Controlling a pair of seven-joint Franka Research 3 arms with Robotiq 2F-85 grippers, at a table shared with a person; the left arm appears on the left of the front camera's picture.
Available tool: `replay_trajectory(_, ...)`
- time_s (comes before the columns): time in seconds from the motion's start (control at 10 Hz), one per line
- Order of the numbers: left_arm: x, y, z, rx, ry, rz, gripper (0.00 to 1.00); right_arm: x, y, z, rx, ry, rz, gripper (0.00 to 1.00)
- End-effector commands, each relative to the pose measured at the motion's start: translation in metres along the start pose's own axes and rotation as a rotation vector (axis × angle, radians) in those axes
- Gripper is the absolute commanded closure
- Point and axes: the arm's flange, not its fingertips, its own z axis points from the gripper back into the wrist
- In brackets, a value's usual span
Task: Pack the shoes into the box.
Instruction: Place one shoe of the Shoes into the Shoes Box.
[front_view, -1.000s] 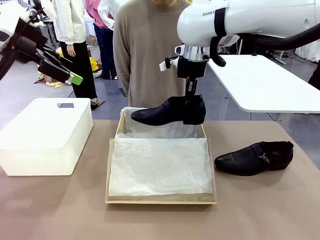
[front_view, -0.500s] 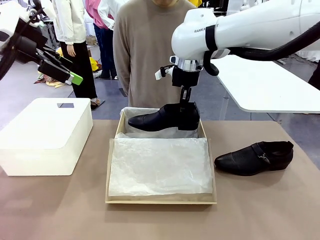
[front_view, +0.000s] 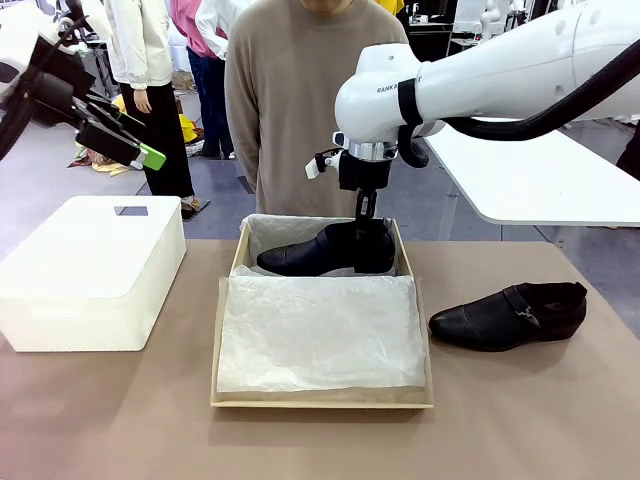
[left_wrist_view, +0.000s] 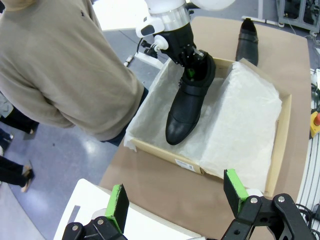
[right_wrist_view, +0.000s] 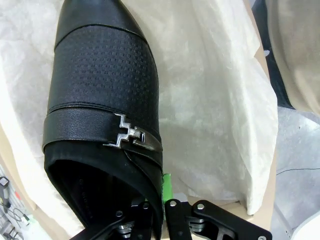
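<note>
Mid-frame in the front view, the right gripper (front_view: 362, 212) is clamped on the heel rim of one shoe (front_view: 322, 252), low inside the far half of the box (front_view: 322, 398), toe toward picture left. Its sole seems to be still above the tissue paper (front_view: 320, 335), though that is hard to judge. The other shoe (front_view: 508, 316) lies on the desk (front_view: 520, 420) at right, beside the box. At upper left the left gripper (front_view: 128, 143) hangs with fingers apart, empty.
</note>
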Motion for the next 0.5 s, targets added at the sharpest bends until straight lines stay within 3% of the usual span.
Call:
replay_trajectory(0.0,-0.001,0.001,0.000,-0.015,-0.012,-0.008,0.00,0.011,-0.011,0.000,-0.025,-0.001,0.011,1.00)
replay_trajectory(0.4,-0.001,0.001,0.000,-0.015,-0.012,-0.008,0.00,0.018,-0.015,-0.017,-0.029,-0.030,0.054,1.00)
